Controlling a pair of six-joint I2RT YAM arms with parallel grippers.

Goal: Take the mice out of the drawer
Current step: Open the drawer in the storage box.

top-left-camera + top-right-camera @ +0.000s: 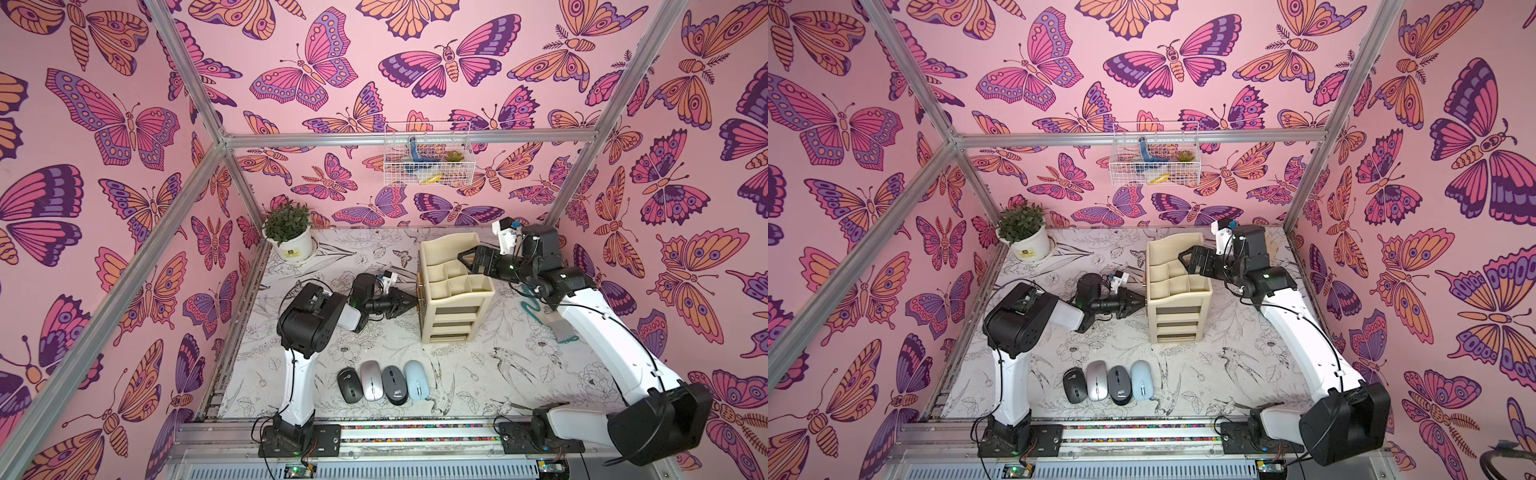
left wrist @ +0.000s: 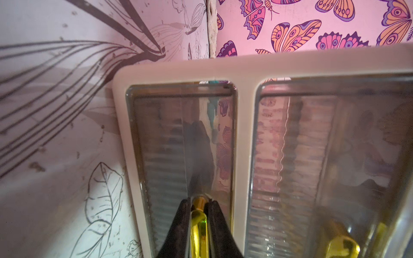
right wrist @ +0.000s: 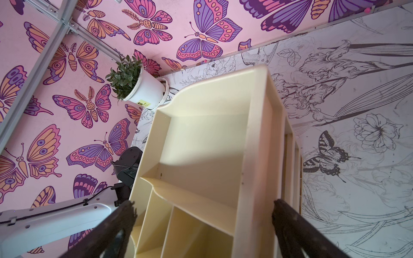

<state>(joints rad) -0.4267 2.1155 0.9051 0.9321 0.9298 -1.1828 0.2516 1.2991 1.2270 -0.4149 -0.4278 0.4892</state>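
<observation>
Left end effector [image 2: 199, 204] seemingly pinches gold drawer handle [image 2: 199, 225]; right end effector [image 3: 204, 204] spread wide over organiser [image 3: 201, 138]

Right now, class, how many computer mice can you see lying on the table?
4, in one row near the front edge of the table: a black mouse, a silver mouse, a dark grey mouse, a pale blue mouse. More may be hidden in the drawers.
</observation>
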